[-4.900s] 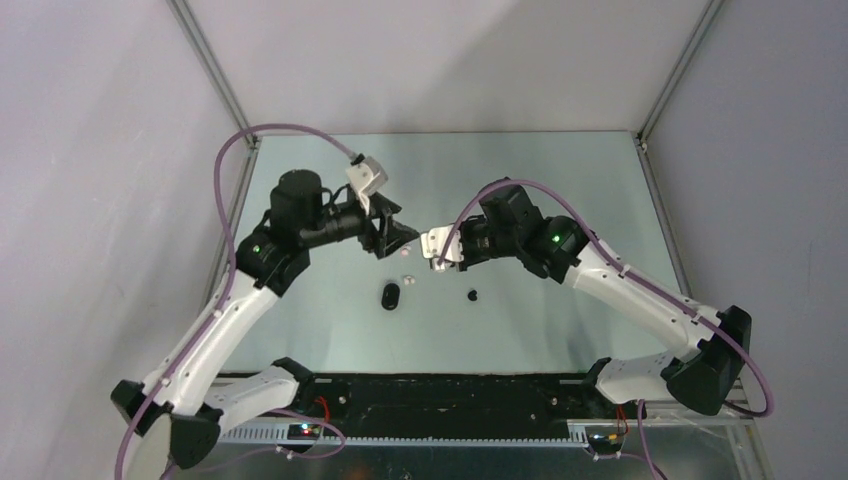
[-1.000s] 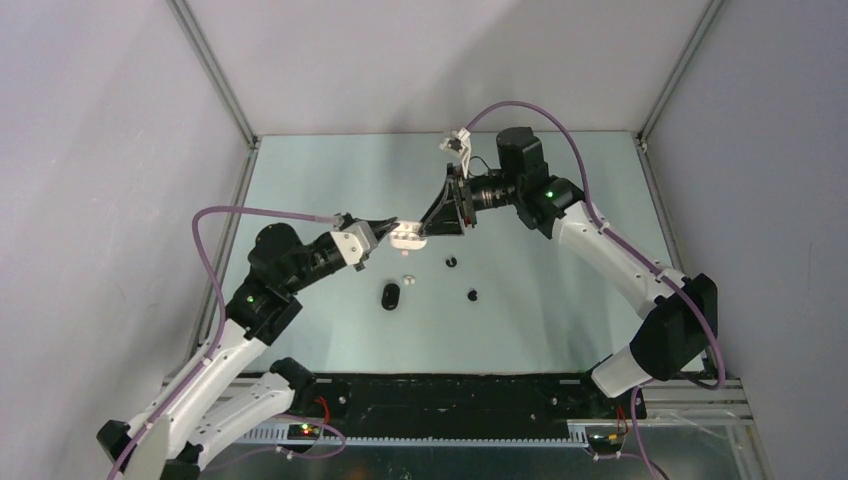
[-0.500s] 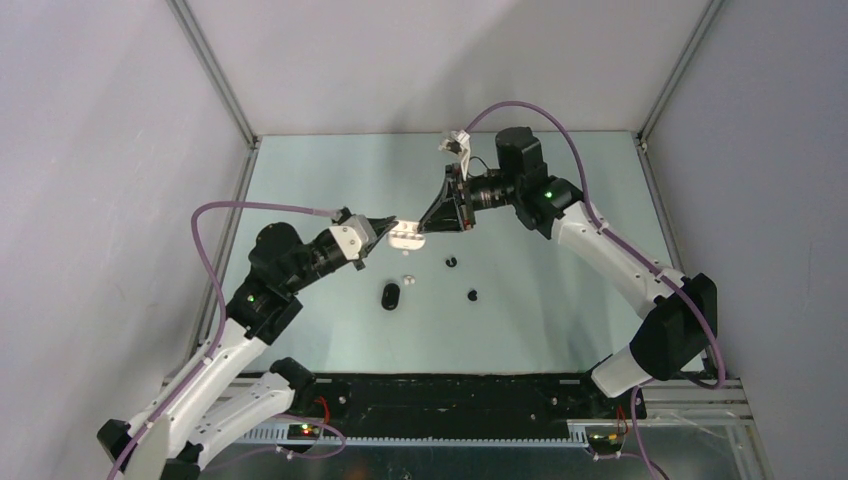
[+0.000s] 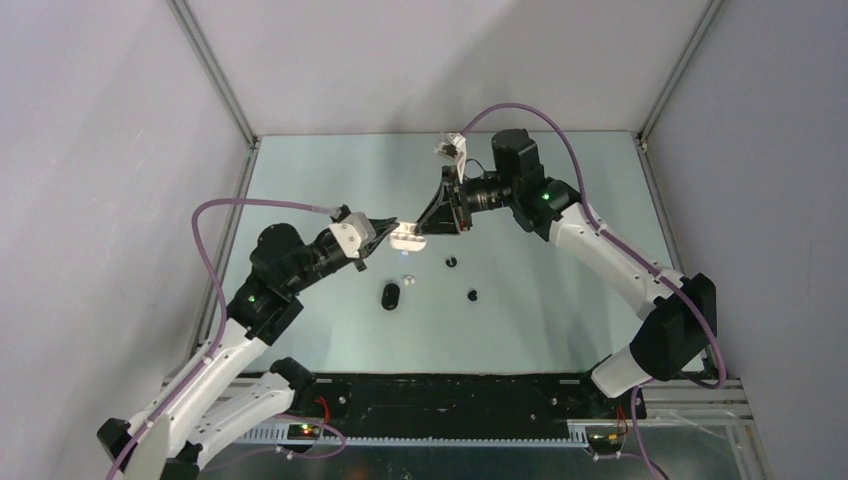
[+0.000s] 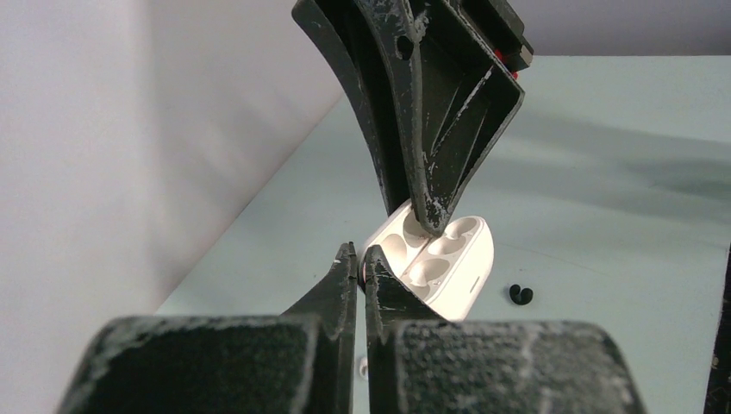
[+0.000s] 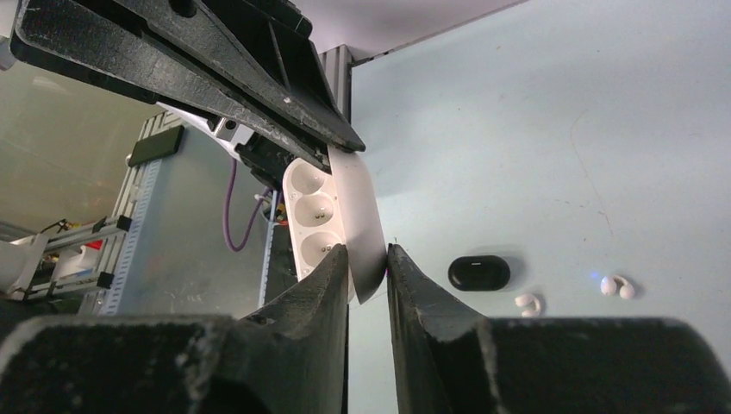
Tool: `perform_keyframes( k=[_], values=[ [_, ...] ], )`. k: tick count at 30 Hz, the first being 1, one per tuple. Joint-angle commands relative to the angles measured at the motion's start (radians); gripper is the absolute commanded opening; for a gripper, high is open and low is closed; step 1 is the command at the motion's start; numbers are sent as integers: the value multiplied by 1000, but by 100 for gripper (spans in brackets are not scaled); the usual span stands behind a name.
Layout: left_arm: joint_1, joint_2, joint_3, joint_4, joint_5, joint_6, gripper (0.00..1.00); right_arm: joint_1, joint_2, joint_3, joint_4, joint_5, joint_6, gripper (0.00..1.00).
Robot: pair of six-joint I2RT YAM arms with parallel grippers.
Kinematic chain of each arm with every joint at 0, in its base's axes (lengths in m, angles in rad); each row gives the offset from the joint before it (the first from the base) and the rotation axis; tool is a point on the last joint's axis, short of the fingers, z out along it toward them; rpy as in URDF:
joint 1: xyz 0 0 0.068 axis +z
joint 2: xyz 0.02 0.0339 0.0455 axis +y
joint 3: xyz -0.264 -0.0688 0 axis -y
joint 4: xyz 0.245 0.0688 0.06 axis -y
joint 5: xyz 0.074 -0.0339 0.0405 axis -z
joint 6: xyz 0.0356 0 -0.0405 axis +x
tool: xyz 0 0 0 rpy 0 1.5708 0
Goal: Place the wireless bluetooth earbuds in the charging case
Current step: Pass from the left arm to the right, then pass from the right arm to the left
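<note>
Two robot arms held an open white case in the air above the table. The left gripper was pinched fully closed on the case's near edge. The right gripper stood part open, its jaws either side of the lid with a sliver of daylight showing, so it did not appear to be clamping.

The black charging case lay closed on the table below. The white earbuds sat just beside it and the black earbuds a little further off, none yet loaded.

The thin pinch looked like the weak point. Any sideways push from the right arm on the lid could have twisted the case out of the left jaws, dropping it among the earbuds and scattering them. Too hard a pull might also have strained the hinge.
</note>
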Motion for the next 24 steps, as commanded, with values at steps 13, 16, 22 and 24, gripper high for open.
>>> perform_keyframes(
  k=[13, 16, 22, 24],
  values=[
    [-11, 25, 22, 17, -125, -93, 58, 64, -111, -15, -155, 223, -420, 0],
    [-7, 45, 108, -159, -83, -132, 70, 83, -165, -48, -177, 355, -638, 0],
    [13, 145, 298, -384, 72, -224, 79, 87, -237, -127, -115, 480, -889, 0],
    [28, 182, 342, -415, 114, -243, 75, 95, -252, -146, -96, 499, -951, 0]
  ],
)
